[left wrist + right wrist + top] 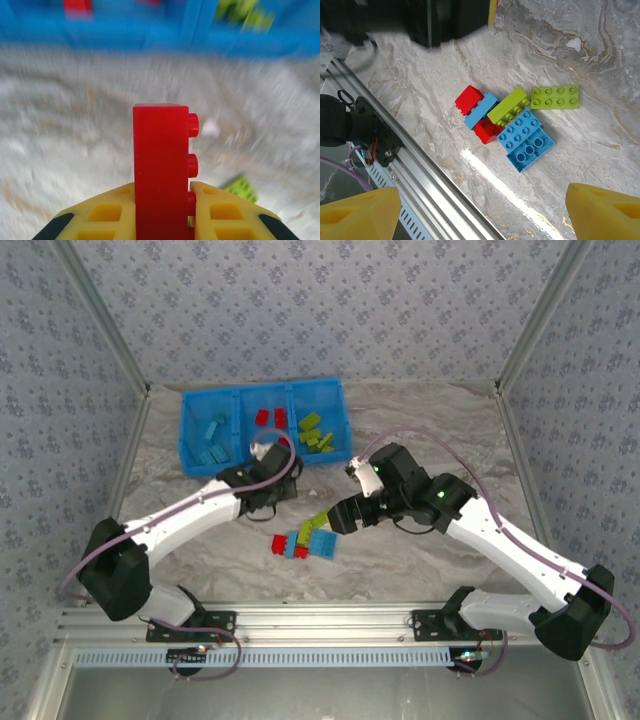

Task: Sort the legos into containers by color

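Red lego (160, 145) stands upright, clamped in the left hand (162, 194).

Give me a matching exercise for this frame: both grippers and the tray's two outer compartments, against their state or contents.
Column one:
1. left gripper
2. right gripper
3. left tray compartment
4. right tray compartment

Column two:
A. holds lime green bricks
B. open above the loose pile
C. shut on a red brick
D. holds light blue bricks

Pairs: 1-C, 2-B, 3-D, 4-A
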You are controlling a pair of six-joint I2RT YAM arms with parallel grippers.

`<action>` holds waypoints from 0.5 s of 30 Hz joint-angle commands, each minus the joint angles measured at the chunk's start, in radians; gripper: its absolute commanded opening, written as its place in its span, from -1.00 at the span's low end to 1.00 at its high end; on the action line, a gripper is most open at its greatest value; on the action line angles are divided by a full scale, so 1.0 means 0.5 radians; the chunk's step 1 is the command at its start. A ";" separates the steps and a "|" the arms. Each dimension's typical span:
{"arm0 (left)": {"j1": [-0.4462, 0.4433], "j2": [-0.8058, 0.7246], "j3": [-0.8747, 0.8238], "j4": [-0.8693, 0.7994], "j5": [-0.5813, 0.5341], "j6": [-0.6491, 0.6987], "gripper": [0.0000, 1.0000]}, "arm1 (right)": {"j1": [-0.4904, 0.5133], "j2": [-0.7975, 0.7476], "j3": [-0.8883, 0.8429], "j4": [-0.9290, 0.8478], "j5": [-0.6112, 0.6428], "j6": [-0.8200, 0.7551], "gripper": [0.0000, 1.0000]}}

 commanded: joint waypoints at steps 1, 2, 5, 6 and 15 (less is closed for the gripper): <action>0.191 0.047 0.208 -0.050 -0.149 0.329 -0.64 | 0.011 -0.025 0.028 -0.112 0.074 0.063 0.76; 0.278 0.109 0.280 -0.018 -0.096 0.388 -0.65 | 0.012 -0.033 0.014 -0.107 0.082 0.075 0.76; 0.496 0.373 0.558 0.001 0.083 0.494 -0.69 | 0.015 -0.064 -0.017 -0.097 0.090 0.110 0.76; 0.555 0.480 0.664 -0.007 0.132 0.516 -0.72 | 0.015 -0.074 -0.020 -0.099 0.096 0.116 0.76; 0.804 1.207 1.394 -0.112 0.499 0.556 -0.65 | 0.029 -0.216 -0.063 -0.134 0.198 0.184 0.77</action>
